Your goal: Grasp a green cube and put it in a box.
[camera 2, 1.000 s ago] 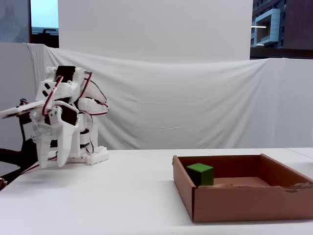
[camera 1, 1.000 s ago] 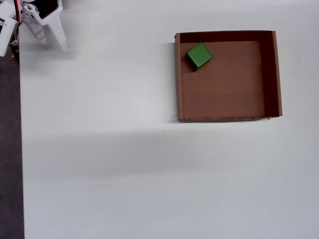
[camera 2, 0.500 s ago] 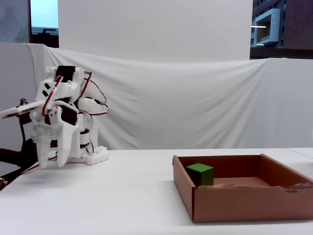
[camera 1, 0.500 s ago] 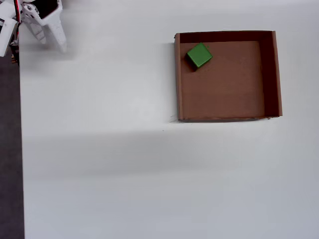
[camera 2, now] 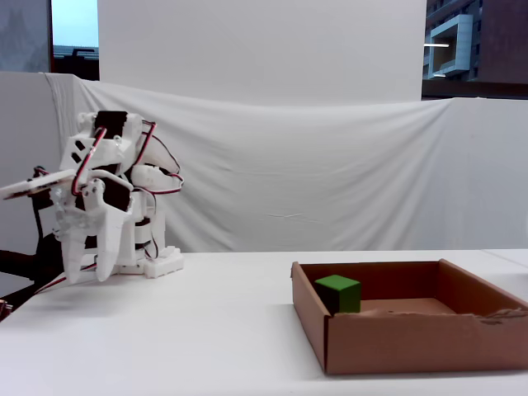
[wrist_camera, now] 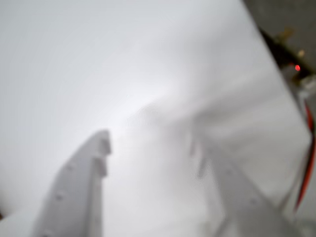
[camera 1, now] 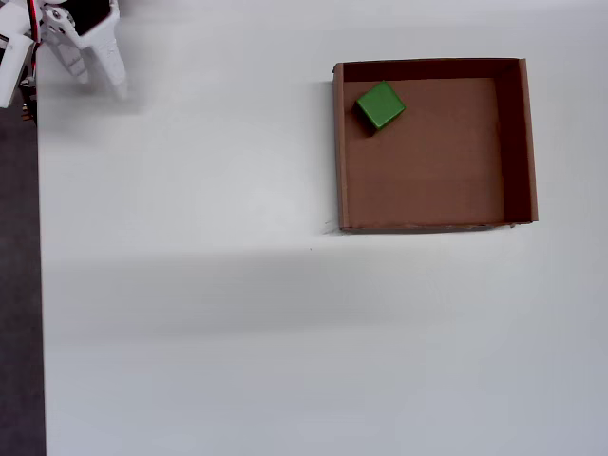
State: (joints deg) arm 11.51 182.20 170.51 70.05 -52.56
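The green cube (camera 1: pixel 380 104) is sitting inside the box (camera 1: pixel 513 142) — up in the corner that's top-left in the overhead view, close to both walls there and turned a bit so its edges aren't square with them. From the fixed view you can see it (camera 2: pixel 338 293) resting flat on the box floor near the left wall of the box (camera 2: pixel 412 346).

The arm (camera 2: pixel 103 198) is folded up way over at the left end of the desk (camera 1: pixel 190 313), well apart from the box. Its gripper (camera 1: pixel 100 74) points down at the bare desk surface, and the jaws are spread apart with nothing between them — the wrist view shows the two white fingers (wrist_camera: pixel 79 187) with a clear gap and just white desk under them, though that shot is pretty blurry. A red wire (wrist_camera: pixel 307 163) runs along the right edge of the wrist view.
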